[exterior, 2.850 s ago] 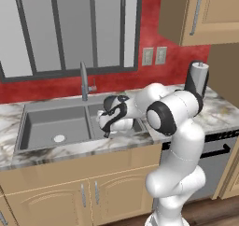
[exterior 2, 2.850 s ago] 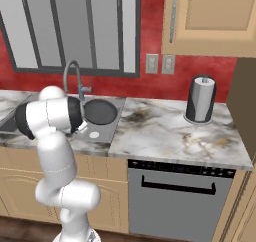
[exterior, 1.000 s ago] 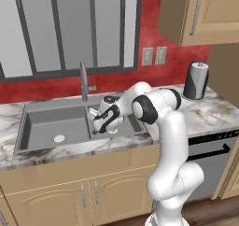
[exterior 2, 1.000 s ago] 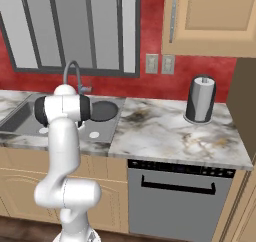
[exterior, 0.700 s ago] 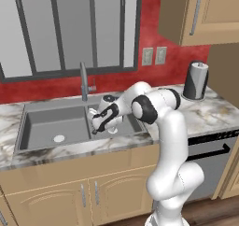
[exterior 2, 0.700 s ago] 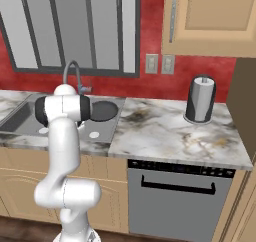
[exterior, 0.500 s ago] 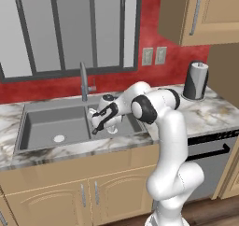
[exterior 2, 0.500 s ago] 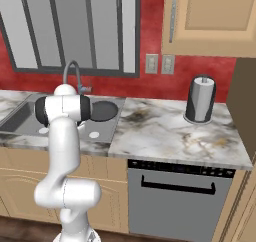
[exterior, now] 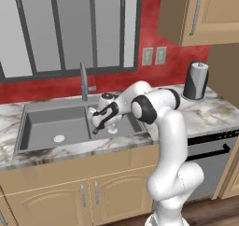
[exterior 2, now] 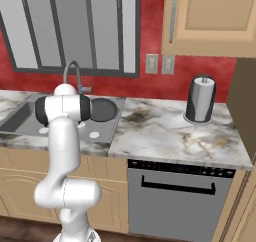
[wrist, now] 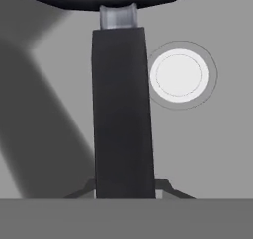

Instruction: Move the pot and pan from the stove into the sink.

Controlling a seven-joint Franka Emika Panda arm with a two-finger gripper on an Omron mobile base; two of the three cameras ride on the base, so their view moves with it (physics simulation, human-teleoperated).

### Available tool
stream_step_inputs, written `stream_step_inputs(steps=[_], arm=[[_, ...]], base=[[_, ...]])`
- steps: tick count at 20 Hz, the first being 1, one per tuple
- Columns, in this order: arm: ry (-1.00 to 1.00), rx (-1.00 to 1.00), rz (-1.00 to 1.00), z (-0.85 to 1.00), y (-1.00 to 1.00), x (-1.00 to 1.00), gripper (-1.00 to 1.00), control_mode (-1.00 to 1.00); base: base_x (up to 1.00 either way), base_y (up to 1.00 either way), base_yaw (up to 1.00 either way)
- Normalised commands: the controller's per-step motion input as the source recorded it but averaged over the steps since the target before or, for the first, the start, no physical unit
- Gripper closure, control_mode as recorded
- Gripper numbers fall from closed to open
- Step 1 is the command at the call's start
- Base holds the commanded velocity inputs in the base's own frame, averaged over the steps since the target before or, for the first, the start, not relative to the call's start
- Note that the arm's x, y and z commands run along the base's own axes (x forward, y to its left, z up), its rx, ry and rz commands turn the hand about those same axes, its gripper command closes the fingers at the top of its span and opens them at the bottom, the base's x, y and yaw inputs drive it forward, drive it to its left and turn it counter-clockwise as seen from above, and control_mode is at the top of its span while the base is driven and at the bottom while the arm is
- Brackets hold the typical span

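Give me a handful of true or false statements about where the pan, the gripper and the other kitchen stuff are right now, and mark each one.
1. The gripper is shut on the pan's handle. True.
2. The pan is over the right basin of the sink. True.
3. The sink's left basin holds a pot. False: only its round white drain shows there.
4. A paper towel roll stands on the counter to the right of the sink. True.
5. The faucet stands at the front edge of the sink. False: it rises behind the basins, by the red wall.
6. The gripper rests on the counter above the dishwasher. False: it is over the sink.
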Motion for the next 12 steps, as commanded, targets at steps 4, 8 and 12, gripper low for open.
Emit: stream_step_inputs(steps=[4,8,12], arm=[[0.0,0.0,-0.04,-0.02,-0.17,-0.04,1.0,-1.0],[0.01,-0.03,0.0,-0.02,0.01,0.0,1.0,-1.0],[-0.02,0.11,-0.01,0.04,-0.02,-0.1,1.0,-1.0]], base=[[0.0,0.0,0.0],[0.0,0.0,0.0],[0.0,0.0,0.0]])
